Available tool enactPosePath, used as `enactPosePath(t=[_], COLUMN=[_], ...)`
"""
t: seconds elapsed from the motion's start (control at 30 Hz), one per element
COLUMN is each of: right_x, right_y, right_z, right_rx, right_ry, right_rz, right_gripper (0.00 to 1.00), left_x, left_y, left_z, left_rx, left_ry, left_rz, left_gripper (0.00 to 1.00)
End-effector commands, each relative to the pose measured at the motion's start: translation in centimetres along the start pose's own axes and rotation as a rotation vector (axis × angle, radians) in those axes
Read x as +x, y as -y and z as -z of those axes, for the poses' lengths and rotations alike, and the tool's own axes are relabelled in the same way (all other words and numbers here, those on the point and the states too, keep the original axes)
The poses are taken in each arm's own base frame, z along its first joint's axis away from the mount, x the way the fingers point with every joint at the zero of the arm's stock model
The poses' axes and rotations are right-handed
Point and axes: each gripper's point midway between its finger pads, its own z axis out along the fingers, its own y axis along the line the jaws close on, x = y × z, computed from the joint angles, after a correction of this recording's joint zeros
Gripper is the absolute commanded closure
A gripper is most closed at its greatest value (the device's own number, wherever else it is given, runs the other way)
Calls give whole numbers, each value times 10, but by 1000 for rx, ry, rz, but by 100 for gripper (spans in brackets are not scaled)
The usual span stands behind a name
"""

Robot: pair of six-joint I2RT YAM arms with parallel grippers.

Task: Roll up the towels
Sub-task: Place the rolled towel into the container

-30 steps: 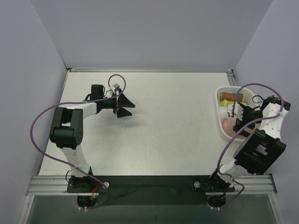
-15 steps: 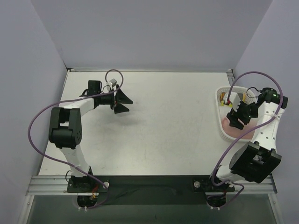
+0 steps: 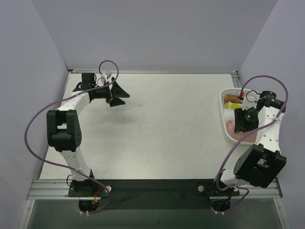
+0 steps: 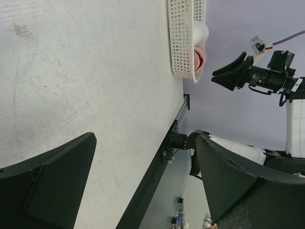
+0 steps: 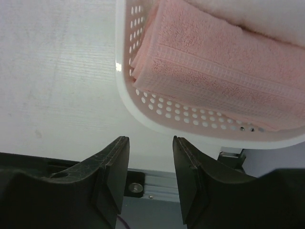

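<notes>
Within the last second the left gripper [image 3: 116,94] has swung off toward the far-left corner of the table [image 3: 171,124]; its jaws stand wide apart and hold nothing. Meanwhile the right arm has drawn itself up over the basket [image 3: 228,95], so that the right gripper [image 3: 244,121] now hangs above the basket's near end; its 2 fingers sit a narrow gap apart, empty, and touch no cloth.

This probably means that the left arm is clearing room while the right draws away from a towel it has just let go. The rolling itself appears already done, since all four towels lie inside the basket and none is spread on the table.

The pink towel [image 5: 214,71] lies rolled up against the perforated wall, and a woven band runs along its length; its nap looks soft and loose, so it will likely sag when lifted. The white towel [image 5: 267,14] sits just beyond it, touching it, and only an edge of it is visible in the right wrist view.
</notes>
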Motion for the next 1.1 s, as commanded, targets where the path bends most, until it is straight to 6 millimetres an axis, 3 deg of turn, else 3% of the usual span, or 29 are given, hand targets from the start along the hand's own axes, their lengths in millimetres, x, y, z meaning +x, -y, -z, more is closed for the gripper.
enactPosePath(t=[0.0,0.13,0.17,0.27,0.43,0.53,0.67,0.9,1.07], right_x=[7,6,7,4,-24,-35,-30,-14,5], right_y=[3,5,5,3,1,14,26,24,19], right_z=[-8,-20,-22,-25,-1,2,-12,-50,-59], right_rx=[73,82,84,59,62,122,189,183,187], right_ry=[-7,-12,-14,10,149,197,153,62,-8], right_rz=[-191,-271,-281,-324,-397,-430,-459,-441,-343], right_gripper=[58,58,58,58,61,68,78,73,73], left_x=[-6,0,-8,-9,-7,-6,-11,-20,-19], left_y=[-1,-9,-16,-22,-25,-28,-34,-42,-44], left_z=[3,5,17,23,26,26,27,30,31], left_rx=[-19,-42,-54,-57,-56,-56,-65,-73,-75], left_ry=[0,-20,10,20,19,16,26,41,39], left_rz=[-41,-44,-31,-19,-8,1,7,16,9], left_gripper=[3,3,3,3,3,3,3,3,3])
